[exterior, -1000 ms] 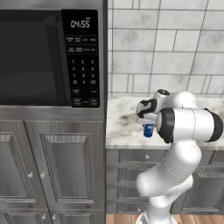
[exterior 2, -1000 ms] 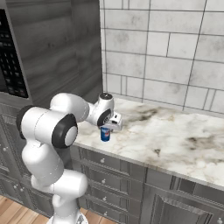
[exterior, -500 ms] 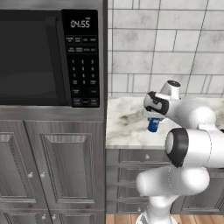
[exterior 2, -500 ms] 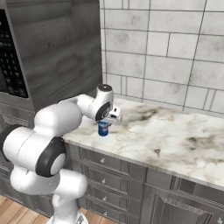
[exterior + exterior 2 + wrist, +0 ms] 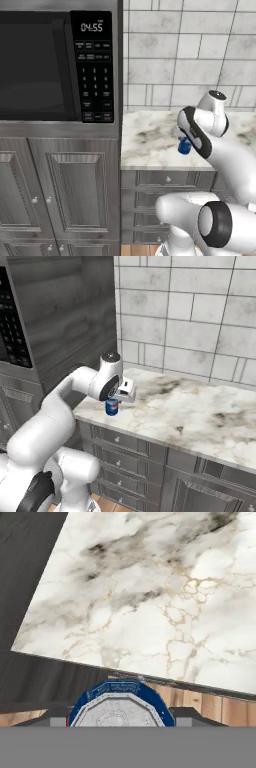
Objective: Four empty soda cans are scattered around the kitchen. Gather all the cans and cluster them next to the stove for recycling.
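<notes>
blue soda can [image 5: 111, 407] | pinched in claw [image 5: 113, 404] | carried toward front edge of marble counter [image 5: 200, 416]

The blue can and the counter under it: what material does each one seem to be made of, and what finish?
The blue can looks like thin metal: in the hand view its silver top is dull grey and faceted inside a blue rim. The counter looks like polished marble or an imitation of it: white with grey and tan veins, smooth surface. As the scene is rendered, both are only likely.

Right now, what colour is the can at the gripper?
Blue can, silver top; clearest in the hand view.
</notes>
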{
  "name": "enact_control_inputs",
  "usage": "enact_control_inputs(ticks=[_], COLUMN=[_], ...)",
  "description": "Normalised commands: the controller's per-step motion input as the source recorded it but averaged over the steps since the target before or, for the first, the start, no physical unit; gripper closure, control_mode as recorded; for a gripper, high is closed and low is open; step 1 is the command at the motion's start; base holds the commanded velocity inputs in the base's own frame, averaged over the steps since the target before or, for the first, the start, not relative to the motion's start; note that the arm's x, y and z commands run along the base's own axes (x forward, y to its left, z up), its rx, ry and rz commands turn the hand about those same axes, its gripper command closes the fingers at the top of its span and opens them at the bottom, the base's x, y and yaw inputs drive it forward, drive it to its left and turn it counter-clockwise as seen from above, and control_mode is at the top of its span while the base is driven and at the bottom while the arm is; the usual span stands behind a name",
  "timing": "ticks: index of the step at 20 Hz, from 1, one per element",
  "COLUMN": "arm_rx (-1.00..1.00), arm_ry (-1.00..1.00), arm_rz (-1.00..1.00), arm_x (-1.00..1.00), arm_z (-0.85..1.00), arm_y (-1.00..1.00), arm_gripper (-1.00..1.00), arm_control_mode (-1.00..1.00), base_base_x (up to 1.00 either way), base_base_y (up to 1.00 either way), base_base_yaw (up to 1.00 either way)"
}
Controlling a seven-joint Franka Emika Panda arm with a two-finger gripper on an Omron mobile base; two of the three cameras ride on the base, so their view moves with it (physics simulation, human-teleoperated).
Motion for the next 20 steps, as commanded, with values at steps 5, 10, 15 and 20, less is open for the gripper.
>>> enact_control_inputs(ticks=[5,10,15,20], arm_rx=[0.00,0.00,0.00,0.00], arm_ry=[0.00,0.00,0.00,0.00], arm_rz=[0.00,0.00,0.00,0.00], arm_x=[-0.73,-0.67,-0.38,0.00], arm_z=[0.28,0.20,0.08,0.00], arm_y=[0.00,0.00,0.00,0.00], arm_gripper=[1.00,1.00,1.00,1.00], arm_control_mode=[-1.00,-1.00,1.00,1.00], base_base_x=[0.00,0.00,-0.29,-0.93], base_base_y=[0.00,0.00,0.00,0.00], base_base_yaw=[0.00,0.00,0.00,0.00])
